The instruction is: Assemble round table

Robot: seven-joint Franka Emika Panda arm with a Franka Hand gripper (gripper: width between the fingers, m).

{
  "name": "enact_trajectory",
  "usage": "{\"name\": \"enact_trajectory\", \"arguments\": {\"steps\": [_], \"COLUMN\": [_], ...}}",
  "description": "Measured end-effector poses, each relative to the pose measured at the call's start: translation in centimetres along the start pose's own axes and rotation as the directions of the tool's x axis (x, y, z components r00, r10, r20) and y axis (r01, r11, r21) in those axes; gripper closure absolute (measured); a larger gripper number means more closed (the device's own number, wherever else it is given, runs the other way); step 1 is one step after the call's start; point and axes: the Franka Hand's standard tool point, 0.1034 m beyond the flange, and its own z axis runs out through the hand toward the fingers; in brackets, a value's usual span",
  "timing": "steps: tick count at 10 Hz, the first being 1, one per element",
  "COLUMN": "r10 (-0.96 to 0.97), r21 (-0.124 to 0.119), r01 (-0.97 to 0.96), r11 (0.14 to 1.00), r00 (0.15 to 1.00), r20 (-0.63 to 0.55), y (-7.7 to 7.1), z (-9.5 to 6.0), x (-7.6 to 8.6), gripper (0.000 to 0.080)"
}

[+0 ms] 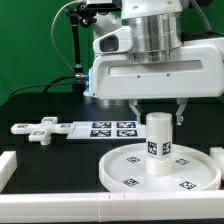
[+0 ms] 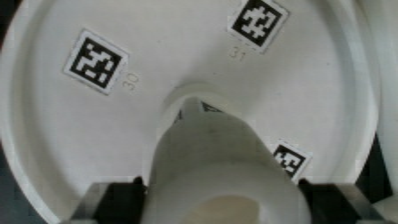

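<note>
The exterior view faces the arm from low across the table, the pincer [image 1: 160,108] near centre. The wrist view looks steeply down between the fingers, very close. Both show the leg [image 1: 159,144] standing under the pincer on the round disc [image 1: 196,172].

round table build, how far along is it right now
Done: the leg stands upright in the middle of the round disc. In hand: the gripper sits shut on the leg's top, fingers on either side. Left: the cross-shaped foot piece lies loose beside the marker board, not yet fitted.
</note>
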Motion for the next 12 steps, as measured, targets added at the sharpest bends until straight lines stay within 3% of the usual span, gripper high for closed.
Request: {"name": "enact_trajectory", "arguments": {"steps": [2,4,9,10,12], "r10": [0.185,0.440,0.671,0.717,0.852], "r21": [0.016,0.047,0.052,0.052,0.056], "r01": [-0.185,-0.440,-0.673,-0.720,-0.858], "r11": [0.983,0.897,0.738,0.692,0.510], "r00": [0.983,0.898,0.740,0.694,0.513], "r20": [-0.002,0.023,0.055,0.063,0.103], "y": [-0.04,-0.05,-0.38,-0.39,-0.23], "z": [0.04,0.10,0.13,0.13,0.22], "x": [-0.08,-0.12,-0.27,-0.26,-0.36], "gripper": [0.0390,0.0390,0.0390,0.0390,0.0390]}}
